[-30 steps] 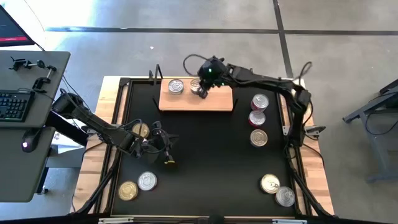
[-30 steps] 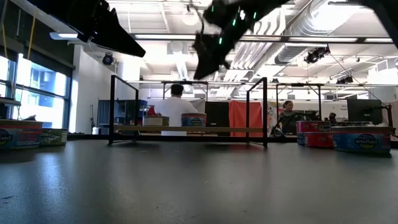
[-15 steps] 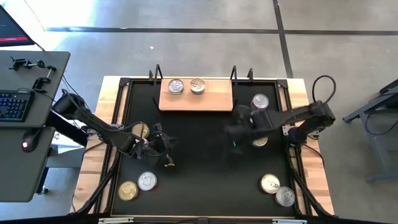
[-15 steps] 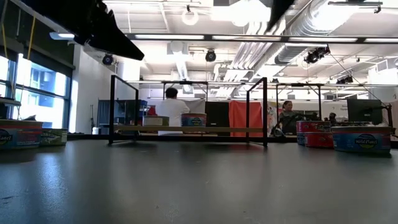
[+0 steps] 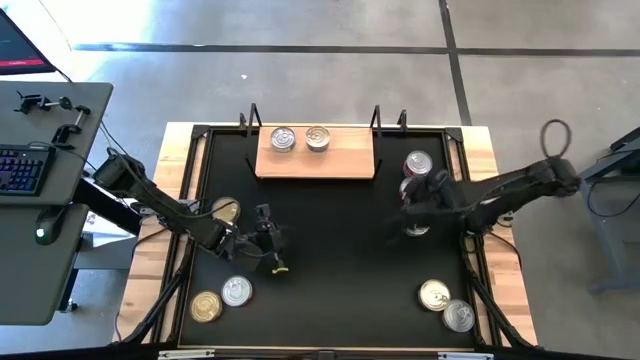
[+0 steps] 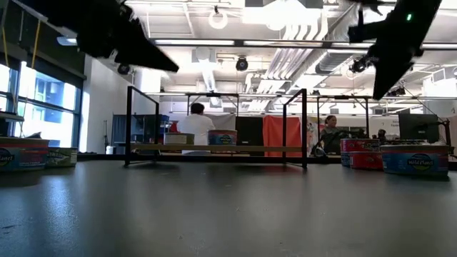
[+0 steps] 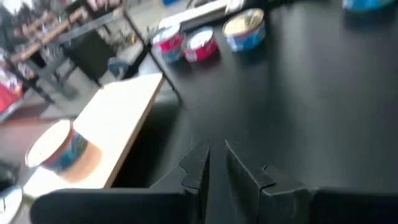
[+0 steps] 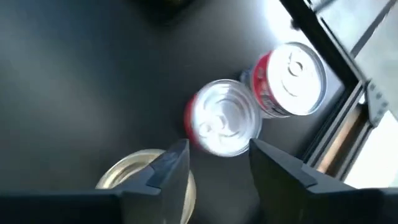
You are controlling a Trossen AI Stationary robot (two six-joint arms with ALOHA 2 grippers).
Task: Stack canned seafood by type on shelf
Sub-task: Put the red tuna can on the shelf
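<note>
The shelf (image 5: 315, 158), a light wooden board, lies at the table's far edge with two tins on it, a silver-lidded one (image 5: 283, 139) and a gold-lidded one (image 5: 317, 137). My right gripper (image 5: 410, 205) (image 8: 221, 165) hovers open, high over three tins near the right edge. A silver-lidded tin (image 8: 224, 124) shows between its fingers, with a red-sided one (image 8: 291, 79) and a gold-lidded one (image 8: 140, 183) beside it. My left gripper (image 5: 272, 247) (image 7: 216, 163) is shut over bare tabletop left of centre, pointing toward the table's right side.
More tins stand on the black tabletop: one (image 5: 226, 210) behind the left arm, two (image 5: 237, 291) (image 5: 207, 306) at the near left, two (image 5: 434, 294) (image 5: 458, 316) at the near right. Thin black uprights (image 6: 303, 128) stand at the shelf's ends. People move in the room beyond.
My right gripper has left the shelf, where it stood over the gold-lidded tin, and swung toward the table's right edge and nearer, ending above the tins there. The gold-lidded tin stays on the shelf. My left gripper has shifted a little toward the near edge.
</note>
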